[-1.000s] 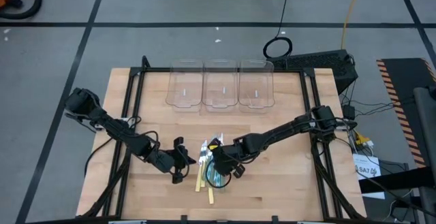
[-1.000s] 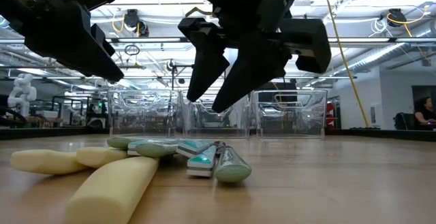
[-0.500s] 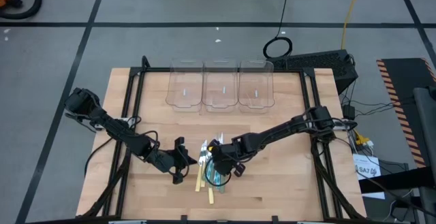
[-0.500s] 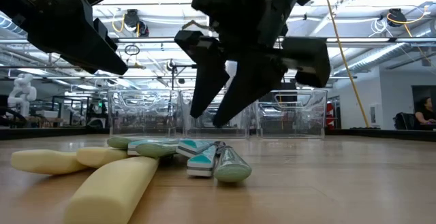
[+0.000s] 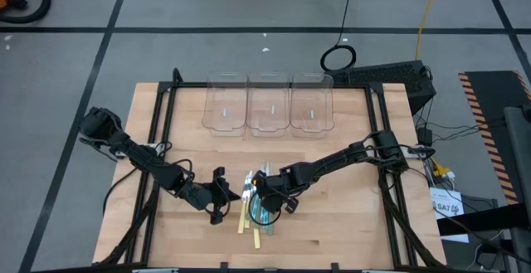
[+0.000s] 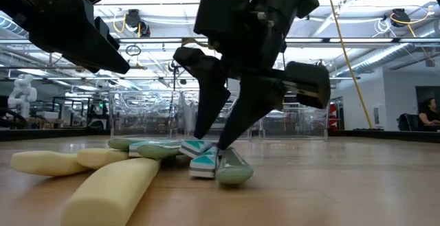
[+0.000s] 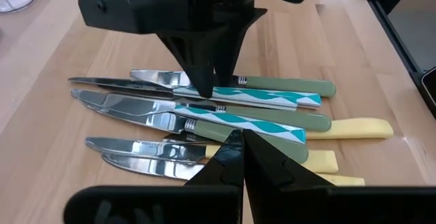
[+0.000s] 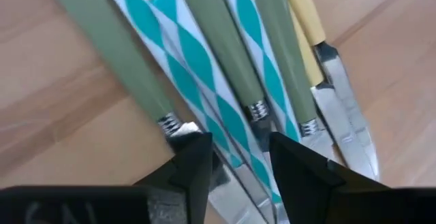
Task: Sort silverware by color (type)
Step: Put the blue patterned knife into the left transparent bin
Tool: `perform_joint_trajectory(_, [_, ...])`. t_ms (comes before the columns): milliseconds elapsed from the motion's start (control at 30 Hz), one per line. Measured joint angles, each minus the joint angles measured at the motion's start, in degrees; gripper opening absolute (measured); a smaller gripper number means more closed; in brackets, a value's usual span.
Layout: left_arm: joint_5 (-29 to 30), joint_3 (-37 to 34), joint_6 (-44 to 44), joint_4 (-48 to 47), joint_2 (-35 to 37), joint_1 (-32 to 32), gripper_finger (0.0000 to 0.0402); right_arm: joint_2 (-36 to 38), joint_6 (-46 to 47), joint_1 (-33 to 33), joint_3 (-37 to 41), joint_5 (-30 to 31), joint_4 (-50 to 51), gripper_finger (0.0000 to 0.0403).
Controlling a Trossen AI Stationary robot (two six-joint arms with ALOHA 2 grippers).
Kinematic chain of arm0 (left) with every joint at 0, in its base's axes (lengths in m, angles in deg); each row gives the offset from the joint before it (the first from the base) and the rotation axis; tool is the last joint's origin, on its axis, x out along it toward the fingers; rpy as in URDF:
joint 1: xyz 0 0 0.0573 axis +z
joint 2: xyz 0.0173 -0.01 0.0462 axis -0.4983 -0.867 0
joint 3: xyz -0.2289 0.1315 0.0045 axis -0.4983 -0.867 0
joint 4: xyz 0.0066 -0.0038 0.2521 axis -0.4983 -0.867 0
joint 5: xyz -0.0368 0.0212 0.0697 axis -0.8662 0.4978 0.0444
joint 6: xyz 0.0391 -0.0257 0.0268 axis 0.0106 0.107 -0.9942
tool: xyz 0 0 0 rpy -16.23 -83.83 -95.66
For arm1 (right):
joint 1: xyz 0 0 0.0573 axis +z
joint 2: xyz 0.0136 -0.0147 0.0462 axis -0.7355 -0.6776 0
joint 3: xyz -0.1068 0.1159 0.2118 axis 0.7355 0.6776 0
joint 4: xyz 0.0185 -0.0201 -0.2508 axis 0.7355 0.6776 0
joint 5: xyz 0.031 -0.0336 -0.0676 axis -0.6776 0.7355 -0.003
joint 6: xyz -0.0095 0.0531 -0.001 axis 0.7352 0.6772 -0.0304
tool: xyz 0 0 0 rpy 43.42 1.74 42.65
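The silverware [image 5: 255, 210] is a pile of several knives with green, teal-and-white patterned and pale yellow handles, lying flat on the wooden table near its front edge. My right gripper [image 5: 264, 197] points steeply down into the pile [image 6: 206, 163], open. In the right wrist view its fingers [image 8: 193, 166] stand either side of a green-handled knife's neck [image 8: 255, 109] and a patterned handle [image 8: 204, 105]. My left gripper [image 5: 224, 195] hovers shut just left of the pile [image 7: 225, 118], above the table. My right gripper comes at the pile from above, slanting, and its fingertips [image 6: 205, 142] are down among the knives where handles meet blades. Whether they touch a knife, I cannot tell. My left gripper touches nothing.
Three clear plastic bins [image 5: 268, 104] stand side by side at the table's far edge, behind the pile in the low view [image 6: 289, 116]. Bare wood lies between bins and pile. Black frame rails [image 5: 162, 115] run along the table's left and right sides.
My right gripper has sunk from above the pile until its fingertips are among the knives, rolling slightly as it went. The knives have stayed where they lay.
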Motion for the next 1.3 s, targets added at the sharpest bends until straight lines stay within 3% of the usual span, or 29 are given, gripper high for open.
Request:
perform_joint_trajectory(600, [0.02,0.0,-0.5,-0.35,0.0,0.0,0.0006,-2.27,2.48,-0.55,-0.11,-2.15,-0.1,0.0032])
perform_joint_trajectory(1300, [0.04,0.0,-0.5,-0.39,0.0,0.0,0.0006,-1.29,7.12,-0.29,0.04,-2.07,-0.12,0.0049])
